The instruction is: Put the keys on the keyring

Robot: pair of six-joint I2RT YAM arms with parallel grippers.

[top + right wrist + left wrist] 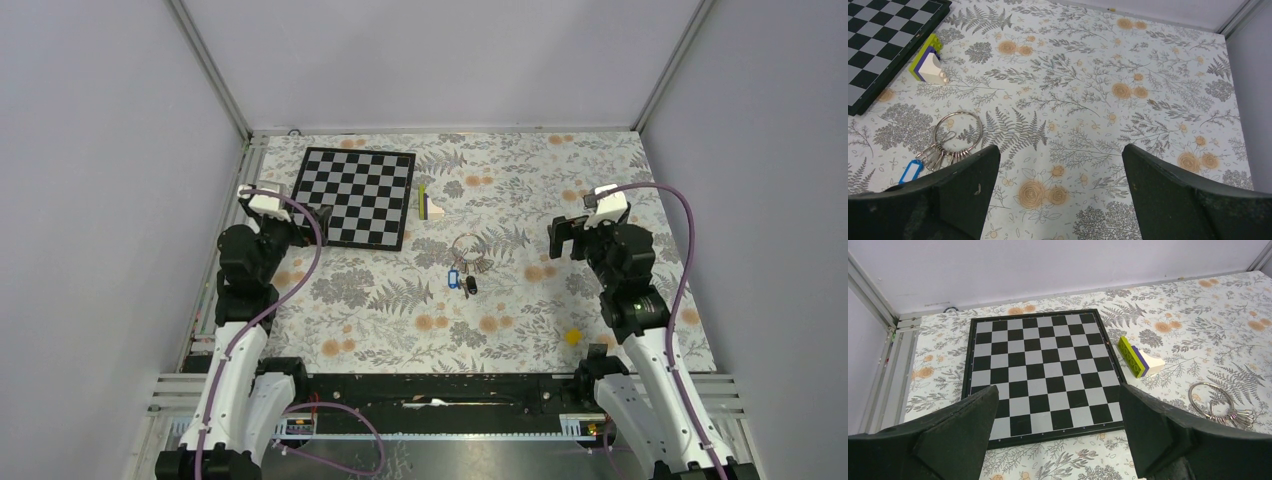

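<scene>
Keys (pixel 454 278), long axis twd keyring (pixel 467 247)

I'm scanning all three views and I see no readable text, label, brand or number anywhere.

The tabletop (pixel 520 300) is white, printed with grey ferns and orange blossoms. The chessboard (pixel 358 197) is checked black and pale grey, bordered black. At its 3 o'clock the brick stack (pixel 429 203) is lime green, purple and cream. The keyring (pixel 467 247) is silvery, its small pieces likewise. At its 6 o'clock lie the blue key (pixel 453 278) and the black key (pixel 470 285). The block (pixel 572 337) at their 4 o'clock is yellow. The left gripper (pixel 1058 395) and right gripper (pixel 1060 150) are matt black.
</scene>
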